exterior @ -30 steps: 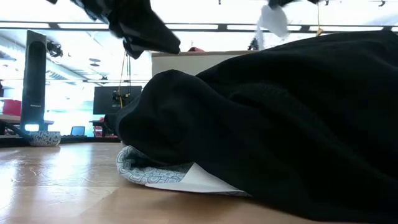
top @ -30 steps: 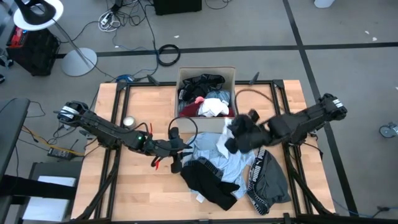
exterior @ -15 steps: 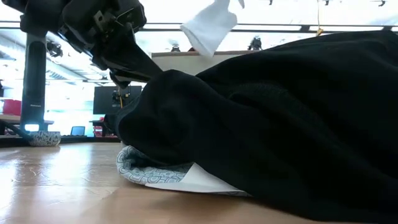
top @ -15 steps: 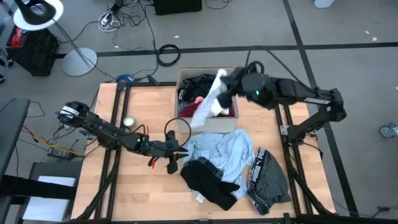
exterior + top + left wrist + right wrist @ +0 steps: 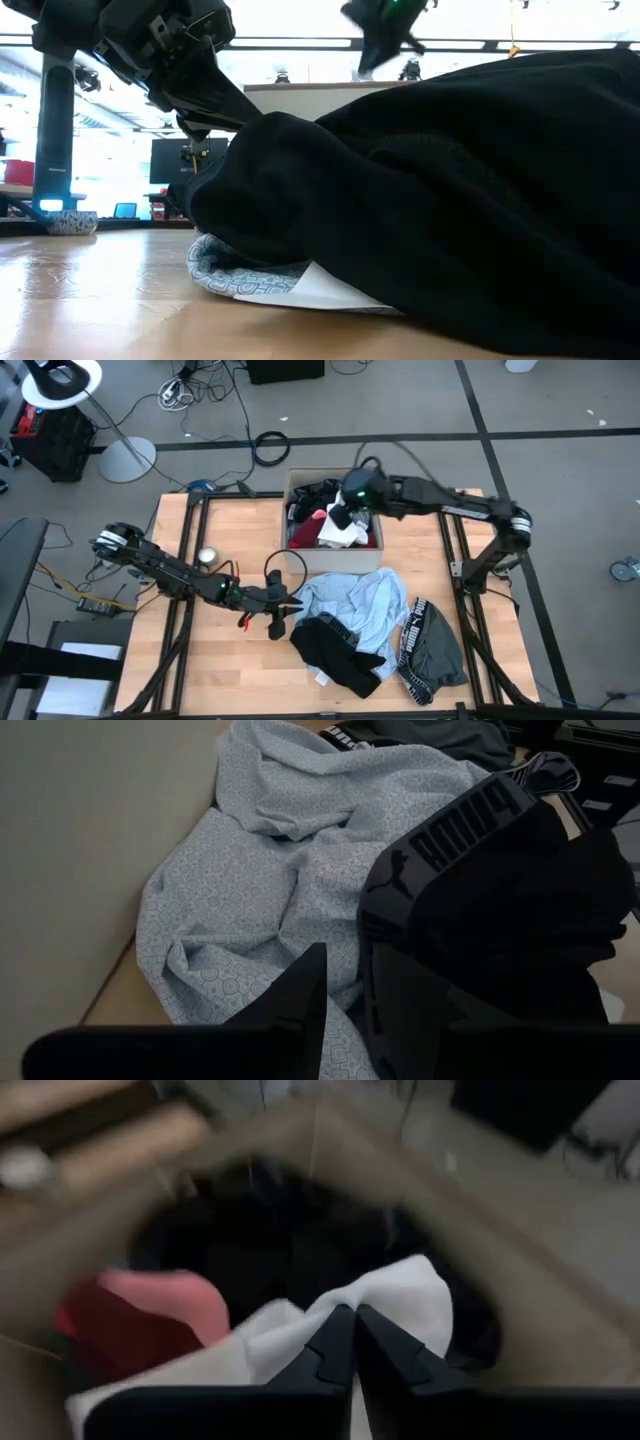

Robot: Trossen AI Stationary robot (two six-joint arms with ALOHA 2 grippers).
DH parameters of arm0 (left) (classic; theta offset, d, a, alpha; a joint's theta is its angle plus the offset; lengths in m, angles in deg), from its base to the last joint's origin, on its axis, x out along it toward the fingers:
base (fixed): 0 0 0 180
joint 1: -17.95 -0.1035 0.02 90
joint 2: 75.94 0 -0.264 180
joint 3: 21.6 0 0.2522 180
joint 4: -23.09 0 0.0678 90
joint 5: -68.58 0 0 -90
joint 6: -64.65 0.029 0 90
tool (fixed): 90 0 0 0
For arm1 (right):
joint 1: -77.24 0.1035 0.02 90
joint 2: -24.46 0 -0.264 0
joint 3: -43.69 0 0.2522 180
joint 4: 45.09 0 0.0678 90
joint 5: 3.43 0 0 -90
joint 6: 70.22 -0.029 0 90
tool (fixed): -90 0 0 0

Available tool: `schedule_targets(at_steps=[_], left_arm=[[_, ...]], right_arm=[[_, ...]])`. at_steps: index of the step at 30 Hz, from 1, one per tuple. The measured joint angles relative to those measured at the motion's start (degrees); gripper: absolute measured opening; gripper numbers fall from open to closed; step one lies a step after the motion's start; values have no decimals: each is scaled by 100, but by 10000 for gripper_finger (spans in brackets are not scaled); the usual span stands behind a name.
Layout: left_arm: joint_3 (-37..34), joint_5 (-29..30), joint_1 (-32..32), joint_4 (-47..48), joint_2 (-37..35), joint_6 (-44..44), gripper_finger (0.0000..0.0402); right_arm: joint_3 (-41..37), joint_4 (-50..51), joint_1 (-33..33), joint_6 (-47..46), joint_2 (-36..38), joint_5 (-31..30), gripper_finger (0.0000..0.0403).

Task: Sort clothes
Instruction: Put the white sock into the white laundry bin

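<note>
Holding my right pincer (image 5: 345, 512) over the cardboard box (image 5: 368, 477) at the far edge of the worktop (image 5: 200, 660), arm stretched in from the right. In the right wrist view the two fingers (image 5: 330, 1342) are pressed together with a white garment (image 5: 400, 1300) pinched between them; the cloth hangs into the box, above black clothes (image 5: 290, 1240) and a red piece (image 5: 150, 1315). From above, the same white garment (image 5: 345, 535) lies on the pile in the box, next to the red piece (image 5: 308, 536) and the black clothes (image 5: 320, 490).

My left pincer (image 5: 283, 610) sits low over the worktop near its middle, just beside the loose heap of clothes. Fingers (image 5: 300, 1000) show a narrow gap, tips at the seam between the light blue patterned garment (image 5: 250, 890) and the black garment (image 5: 520, 910) with a grey waistband and black logo. Can't tell whether anything is actually caught between them.

Rest of the heap on the worktop, high view: light blue patterned garment (image 5: 365, 600) spread in the centre, black garment (image 5: 335, 655) on its near side, grey garment with black logo waistband (image 5: 435, 645) to the right. Low view is mostly filled by the black garment (image 5: 450, 200) with a patterned edge (image 5: 240, 275) under it, left arm (image 5: 170, 50) above.

Small round object (image 5: 207, 556) sits on the worktop to the left, apart from the clothes.
</note>
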Motion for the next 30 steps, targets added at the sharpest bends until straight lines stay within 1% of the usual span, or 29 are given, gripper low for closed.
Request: schedule_targets(at_steps=[2, 5, 10, 13, 17, 20, 23, 26, 30], left_arm=[[0, -20, 0, 0, 0, -5, 89], [0, -110, 0, 0, 0, -8, 89], [0, -125, 0, 4, 0, -26, 89], [0, -125, 0, 7, 0, -28, 89], [0, -124, 0, 12, -2, -31, 89], [0, -125, 0, 19, -2, -31, 89], [0, -125, 0, 18, -2, -33, 89], [0, -125, 0, 18, -2, -33, 89], [0, -125, 0, 9, -2, -36, 89]], right_arm=[[-87, 61, -91, -176, -279, 128, 18], [-139, 121, -276, -440, -689, 588, 41], [-148, 195, -578, -681, -1349, 1220, 99], [-145, 193, -703, -782, -1668, 1388, 137], [-138, 258, -784, -747, -1899, 1411, 177], [-132, 346, -795, -729, -1931, 1415, 197], [-143, 515, -789, -641, -1802, 1431, 210], [-154, 636, -740, -623, -1497, 1463, 217], [-154, 784, -645, -604, -915, 1464, 219]])
